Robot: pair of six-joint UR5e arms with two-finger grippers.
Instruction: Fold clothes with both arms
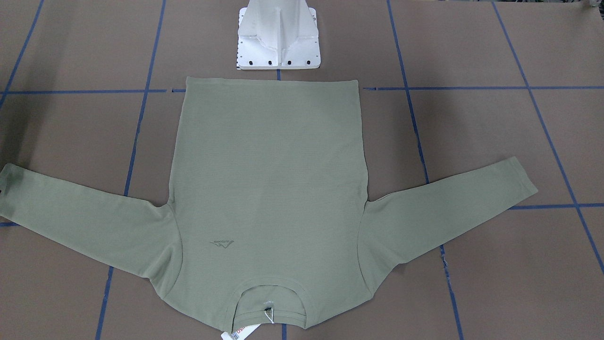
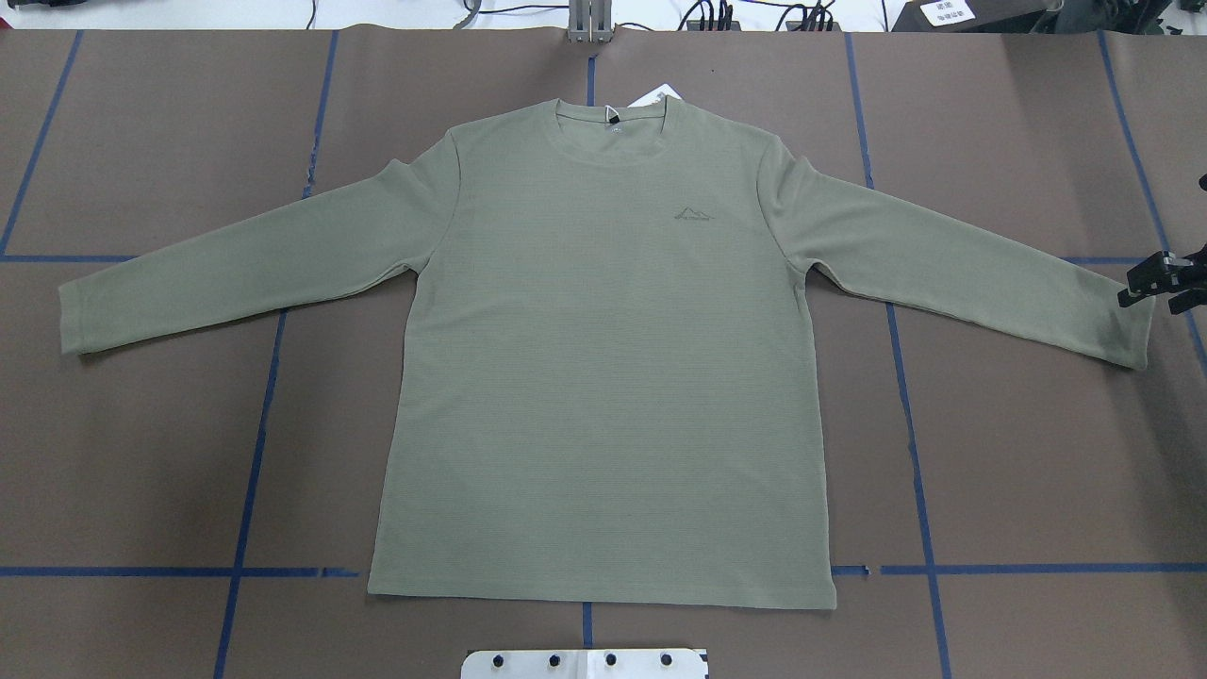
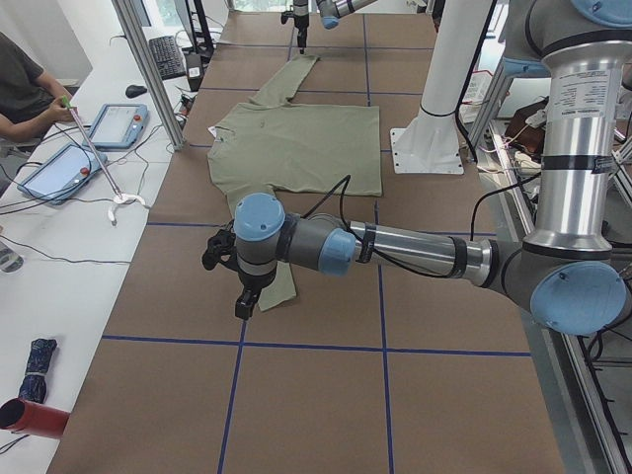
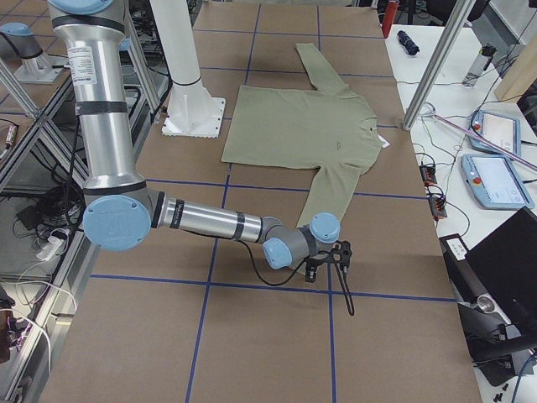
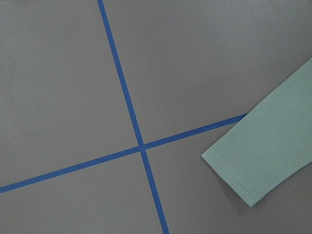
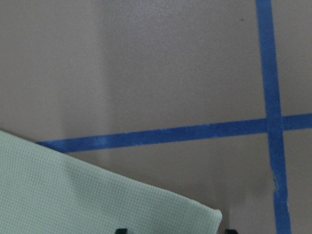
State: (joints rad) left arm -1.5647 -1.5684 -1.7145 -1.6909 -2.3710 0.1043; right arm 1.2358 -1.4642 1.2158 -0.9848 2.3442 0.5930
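Note:
The olive-green shirt [image 2: 603,377] lies flat and face up on the brown table, both sleeves spread out, its hem toward the robot's base. A white price tag [image 2: 651,94] pokes out at the neck. My right gripper [image 2: 1160,283] is down at the right sleeve's cuff [image 2: 1122,325]. In the right wrist view it is open, and the cuff corner [image 6: 97,195] lies between its two fingertips [image 6: 122,230]. In the exterior left view my left gripper [image 3: 242,301] hangs over the other cuff [image 5: 263,161]. I cannot tell whether it is open or shut.
The white pedestal [image 1: 278,38] stands just behind the shirt's hem. Blue tape lines [image 5: 141,146] cross the table in a grid. A side table with teach pendants [image 3: 118,123], cables and a seated person runs along the far edge, behind aluminium posts [image 3: 148,69].

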